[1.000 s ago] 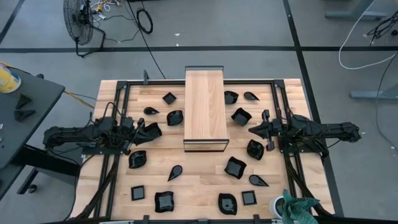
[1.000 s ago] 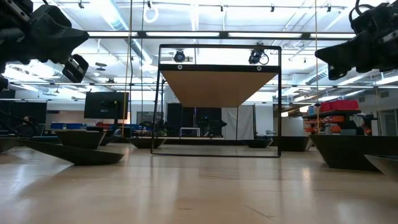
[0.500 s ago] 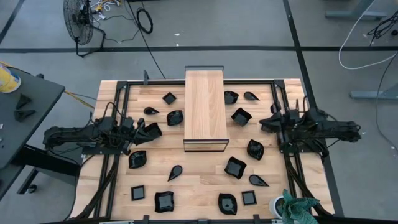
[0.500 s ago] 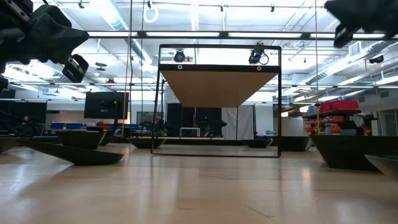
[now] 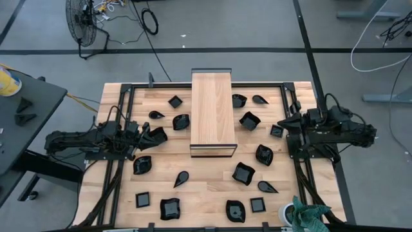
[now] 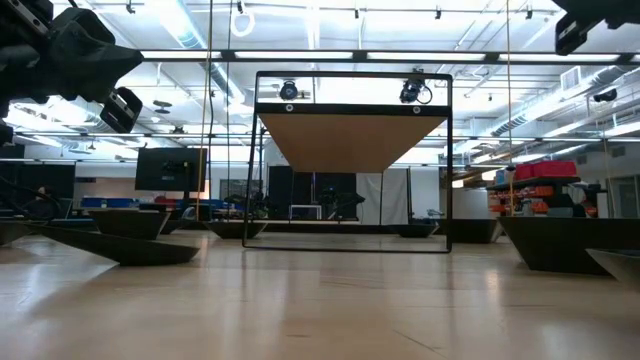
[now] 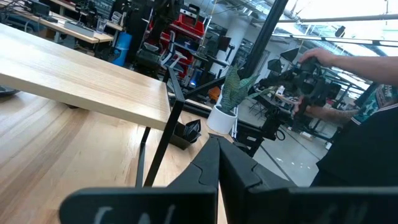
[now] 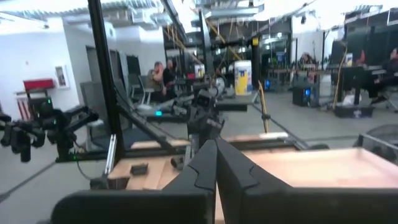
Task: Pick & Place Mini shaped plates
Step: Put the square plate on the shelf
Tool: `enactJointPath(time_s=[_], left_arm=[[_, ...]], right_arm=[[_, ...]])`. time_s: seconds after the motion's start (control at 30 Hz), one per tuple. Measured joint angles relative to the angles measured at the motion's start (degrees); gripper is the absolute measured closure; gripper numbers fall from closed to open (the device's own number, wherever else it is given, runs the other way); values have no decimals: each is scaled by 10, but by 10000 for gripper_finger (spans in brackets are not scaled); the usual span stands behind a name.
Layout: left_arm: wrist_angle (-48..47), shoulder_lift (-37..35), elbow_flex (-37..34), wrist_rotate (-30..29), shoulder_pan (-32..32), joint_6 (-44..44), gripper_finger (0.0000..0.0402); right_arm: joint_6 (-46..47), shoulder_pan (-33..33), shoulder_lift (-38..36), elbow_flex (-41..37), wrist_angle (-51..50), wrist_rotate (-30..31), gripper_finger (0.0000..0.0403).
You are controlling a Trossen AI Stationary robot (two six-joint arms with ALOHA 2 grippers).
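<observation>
A: Where's the left gripper (image 5: 147,136)?

B: At nine o'clock of the table (image 5: 212,193), well above the wood. Its fingers (image 7: 214,168) are pressed together with nothing between them. Seen from above, the tip is just beside a plate (image 5: 158,135) at the board's (image 5: 213,109) nine o'clock side.

A: And the right gripper (image 5: 281,126)?

B: At three o'clock, over the table's edge rail, pointing inward toward the board. Fingers (image 8: 214,165) closed as well, nothing in them. A small square plate (image 5: 277,131) lies right at its tip; I cannot tell whether they touch.

A: Where are the plates overall?

B: Scattered on the table all round the board, none on top of it. Toward twelve o'clock there is a square one (image 5: 175,101) left of the board, and a round one (image 5: 239,100) with a teardrop (image 5: 260,99) right of it. Around six o'clock, a wavy square (image 5: 170,207), a rounded one (image 5: 235,211) and a small square (image 5: 257,205). Between four and five o'clock sit a wide one (image 5: 243,173) and a leaf (image 5: 268,187).

A: What about the board itself?

B: It stands on a black frame at the centre, running from twelve toward six o'clock. In the low view its underside (image 6: 350,138) hangs above the table, with plates (image 6: 135,245) resting on the wood to either side.

A: Anything off the table?

B: A fan (image 5: 82,20) on the floor at eleven o'clock, and a green plant (image 5: 311,216) at the five o'clock corner.
</observation>
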Motion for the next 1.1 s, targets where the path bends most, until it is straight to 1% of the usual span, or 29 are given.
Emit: enactJointPath(time_s=[0.07, 0.47, 0.6, 0.83, 1.1], left_arm=[[0, 0, 0, 0, 0, 0, 399], [0, 0, 0, 0, 0, 0, 399], [0, 0, 0, 0, 0, 0, 399], [0, 0, 0, 0, 0, 0, 399], [0, 0, 0, 0, 0, 0, 399]], right_arm=[[0, 0, 0, 20, -37, 0, 392], [-29, 0, -12, 124, -184, 0, 392], [-32, 0, -12, 147, -248, 0, 392], [-54, 0, -12, 189, -303, 0, 392], [-72, 0, -12, 276, -417, 1, 392]])
